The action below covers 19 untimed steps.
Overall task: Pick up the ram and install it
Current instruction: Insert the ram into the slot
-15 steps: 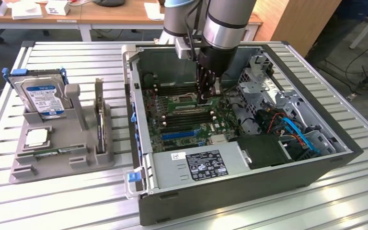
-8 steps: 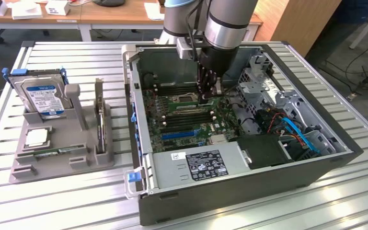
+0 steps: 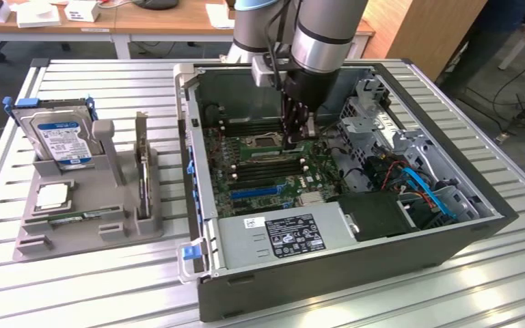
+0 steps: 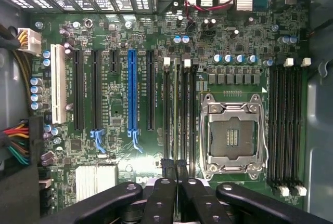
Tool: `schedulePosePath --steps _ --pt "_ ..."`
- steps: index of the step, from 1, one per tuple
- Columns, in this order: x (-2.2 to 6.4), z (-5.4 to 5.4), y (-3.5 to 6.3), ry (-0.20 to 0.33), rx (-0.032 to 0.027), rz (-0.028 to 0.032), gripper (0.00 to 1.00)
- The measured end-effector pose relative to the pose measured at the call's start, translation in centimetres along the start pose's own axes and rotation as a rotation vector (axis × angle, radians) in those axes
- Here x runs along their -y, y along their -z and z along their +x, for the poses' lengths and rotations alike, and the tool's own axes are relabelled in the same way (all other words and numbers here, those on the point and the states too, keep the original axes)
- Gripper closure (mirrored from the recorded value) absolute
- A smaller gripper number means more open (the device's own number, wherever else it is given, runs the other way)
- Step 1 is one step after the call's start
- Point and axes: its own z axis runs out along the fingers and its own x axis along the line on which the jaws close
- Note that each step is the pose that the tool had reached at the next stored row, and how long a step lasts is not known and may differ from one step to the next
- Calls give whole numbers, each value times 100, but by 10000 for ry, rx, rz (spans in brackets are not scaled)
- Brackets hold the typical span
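Bright, even light glares off the slatted table [image 3: 80, 287]; the case [image 3: 335, 273] interior lies softly shadowed.

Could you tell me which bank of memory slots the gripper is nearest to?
The bank between the CPU socket and the blue slot, right by the gripper; the other bank lies beyond the socket.

Open grey computer case [image 3: 335, 273] laid on a slatted metal table [image 3: 80, 75], large green motherboard [image 3: 244, 171] exposed inside, black gripper [image 3: 295, 145] held just above it, 1 blue-labelled silver hard drive [image 3: 62, 140] stood in a grey plastic holder [image 3: 89, 232] at the exterior view's left
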Motion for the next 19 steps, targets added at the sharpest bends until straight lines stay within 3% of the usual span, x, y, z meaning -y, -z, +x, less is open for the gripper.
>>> schedulePosePath --steps 19 --pt "2 2 -96 15 1 0 89"
